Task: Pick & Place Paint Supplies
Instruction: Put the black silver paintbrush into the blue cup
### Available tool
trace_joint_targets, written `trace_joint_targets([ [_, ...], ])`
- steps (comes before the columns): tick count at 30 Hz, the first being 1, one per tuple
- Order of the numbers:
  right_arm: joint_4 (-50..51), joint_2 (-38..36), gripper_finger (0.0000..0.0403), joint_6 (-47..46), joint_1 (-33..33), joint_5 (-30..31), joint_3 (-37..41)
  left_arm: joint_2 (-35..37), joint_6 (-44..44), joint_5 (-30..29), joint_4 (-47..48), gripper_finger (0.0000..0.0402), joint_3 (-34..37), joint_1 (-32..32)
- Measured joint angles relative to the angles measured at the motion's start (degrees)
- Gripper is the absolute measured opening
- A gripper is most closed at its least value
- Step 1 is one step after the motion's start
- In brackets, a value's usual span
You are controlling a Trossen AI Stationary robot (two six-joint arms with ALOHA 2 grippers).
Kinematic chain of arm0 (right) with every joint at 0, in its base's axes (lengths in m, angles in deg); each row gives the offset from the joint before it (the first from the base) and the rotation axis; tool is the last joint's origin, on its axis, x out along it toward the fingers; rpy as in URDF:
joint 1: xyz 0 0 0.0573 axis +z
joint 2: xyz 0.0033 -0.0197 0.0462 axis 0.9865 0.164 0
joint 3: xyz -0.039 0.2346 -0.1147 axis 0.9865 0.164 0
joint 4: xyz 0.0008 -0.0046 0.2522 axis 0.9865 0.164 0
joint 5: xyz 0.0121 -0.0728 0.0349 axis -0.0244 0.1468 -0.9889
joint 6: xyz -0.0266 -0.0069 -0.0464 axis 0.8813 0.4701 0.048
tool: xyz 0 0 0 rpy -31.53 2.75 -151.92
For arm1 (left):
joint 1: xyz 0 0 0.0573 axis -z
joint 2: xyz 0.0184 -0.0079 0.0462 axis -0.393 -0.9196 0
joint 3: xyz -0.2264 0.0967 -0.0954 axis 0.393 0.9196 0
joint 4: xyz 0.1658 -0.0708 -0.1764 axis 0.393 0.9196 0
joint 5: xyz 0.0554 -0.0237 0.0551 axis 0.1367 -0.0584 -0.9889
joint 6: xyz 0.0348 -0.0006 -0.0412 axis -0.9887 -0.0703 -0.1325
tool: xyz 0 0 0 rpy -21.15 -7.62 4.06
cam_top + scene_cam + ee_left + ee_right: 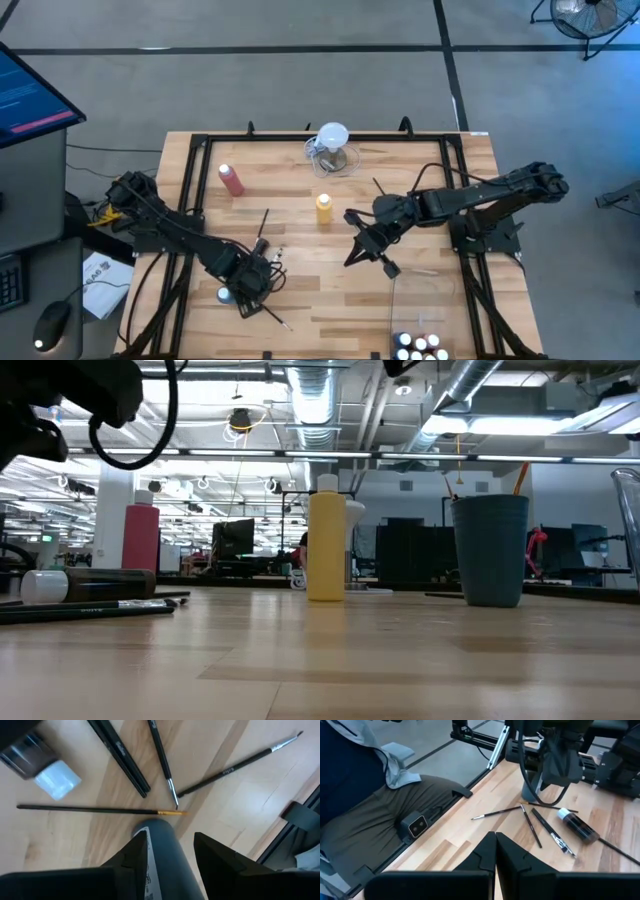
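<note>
My left gripper (255,280) points down at the near left of the table, part open at a dark grey cylinder with a white label (162,855). Thin dark paintbrushes (95,810) lie flat on the wood around it. A small dark bottle with a white cap (42,765) lies on its side beside them. A yellow squeeze bottle (324,208) stands upright mid-table. A pink-red one (231,179) stands at the far left. My right gripper (495,851) hangs shut and bare above the table's middle (352,260). My left gripper has the grey cylinder's sides (150,865) between its two fingers, which come from above and lie along it. The cylinder's rounded free end (156,826) points down at the table, close by the brush tips. In the right wrist view it leans below the gripper (529,792).
A lamp with a white round bulb (332,148) stands at the far middle. A dark cup holding brushes (490,550) stands to the right of the yellow bottle. White-capped bottles sit in a clear box (420,345) at the near right. A person's legs (375,820) show beyond the table edge.
</note>
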Motion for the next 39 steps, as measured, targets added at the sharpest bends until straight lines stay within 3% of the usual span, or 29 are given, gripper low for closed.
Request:
trace_joint_targets([
  [39,0.83,0.07,0.0000,-0.13,0.01,0.00,0.00,0.00,12.32,4.09,1.90,0.0122,0.00,7.50],
])
